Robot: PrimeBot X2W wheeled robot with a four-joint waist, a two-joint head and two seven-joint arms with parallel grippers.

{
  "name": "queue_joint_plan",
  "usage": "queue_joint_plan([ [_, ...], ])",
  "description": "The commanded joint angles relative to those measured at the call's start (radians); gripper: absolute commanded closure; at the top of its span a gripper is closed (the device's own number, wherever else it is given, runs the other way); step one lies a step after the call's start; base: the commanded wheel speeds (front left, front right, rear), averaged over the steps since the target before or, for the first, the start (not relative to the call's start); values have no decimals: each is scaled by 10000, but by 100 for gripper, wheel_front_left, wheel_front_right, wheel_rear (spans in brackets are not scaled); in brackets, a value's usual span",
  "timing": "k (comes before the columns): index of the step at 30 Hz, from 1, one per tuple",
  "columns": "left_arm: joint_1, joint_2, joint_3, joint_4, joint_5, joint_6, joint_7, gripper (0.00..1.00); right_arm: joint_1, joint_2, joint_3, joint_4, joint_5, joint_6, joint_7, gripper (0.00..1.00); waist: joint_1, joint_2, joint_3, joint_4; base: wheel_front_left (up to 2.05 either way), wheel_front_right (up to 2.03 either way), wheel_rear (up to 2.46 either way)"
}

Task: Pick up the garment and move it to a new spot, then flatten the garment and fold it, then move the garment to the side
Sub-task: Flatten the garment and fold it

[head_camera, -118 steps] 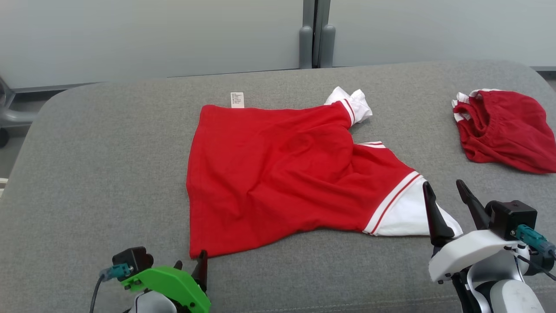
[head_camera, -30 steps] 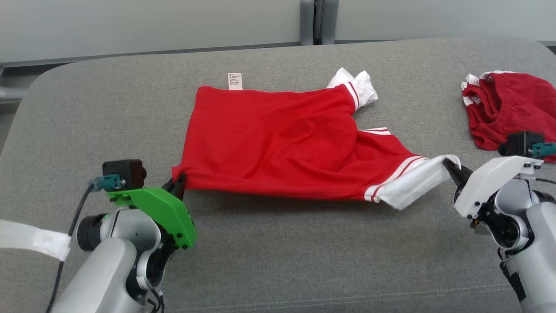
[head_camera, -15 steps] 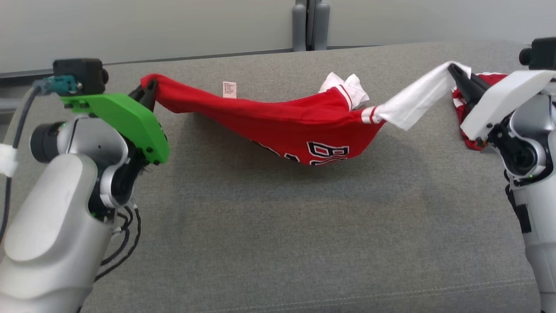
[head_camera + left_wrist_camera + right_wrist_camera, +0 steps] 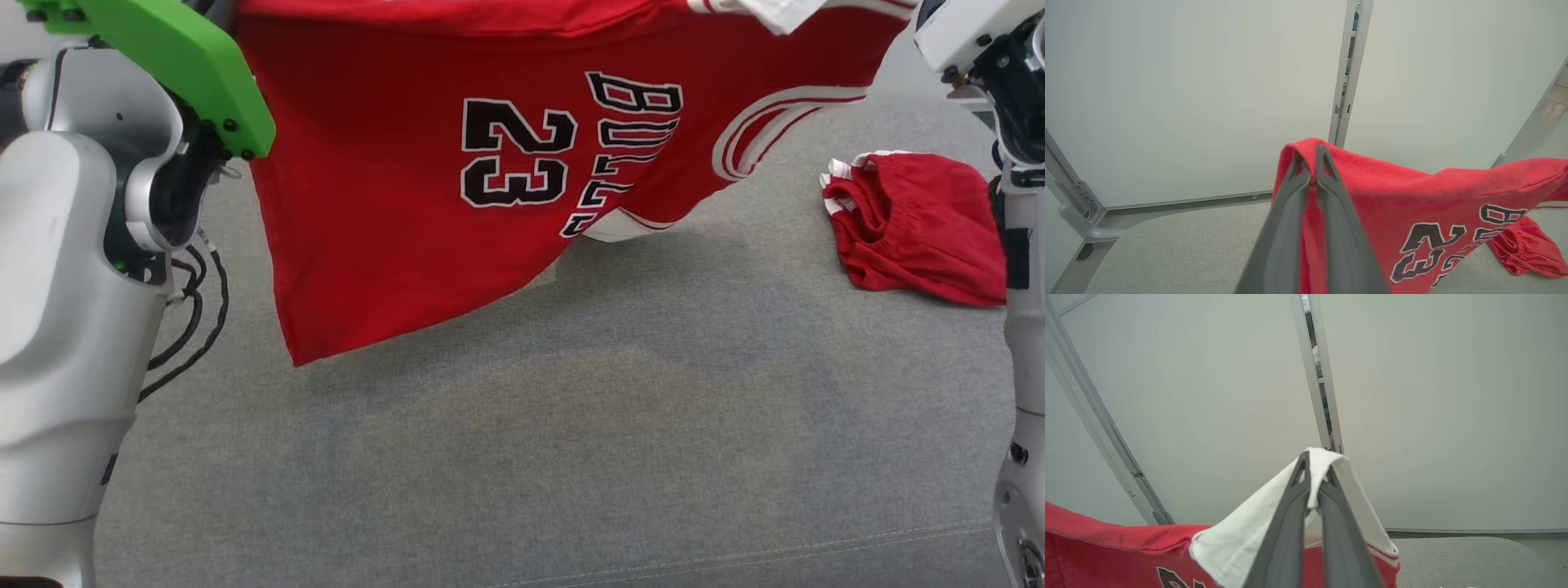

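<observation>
The red jersey is hanging over the grey cushion, spread between both grippers. The left gripper is pinching its red edge tightly. The right gripper is pinching its white sleeve. Red shorts are lying at the right.

Bright, even, diffuse light spread from above, a soft broad shadow laid beneath the jersey on the grey tabletop, lettering rendered sharp in the head view, wall rails slanted by wide-angle distortion toward the wrist views' edges.
</observation>
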Motion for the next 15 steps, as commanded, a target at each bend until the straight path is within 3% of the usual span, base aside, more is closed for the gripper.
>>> queue_joint_plan([
  [1, -320, -16, 35, -32, 56, -41, 68, 100, -286, -30, -52, -61, -131, -1, 48, 100, 0, 0, -120, -28, 0, 0, 0],
  [15, -1246, 201, 89, -72, 93, 52, 456, 100, -1614, -192, -266, -484, -547, -1, 763, 100, 0, 0, -89, -167, 0, 0, 0],
])
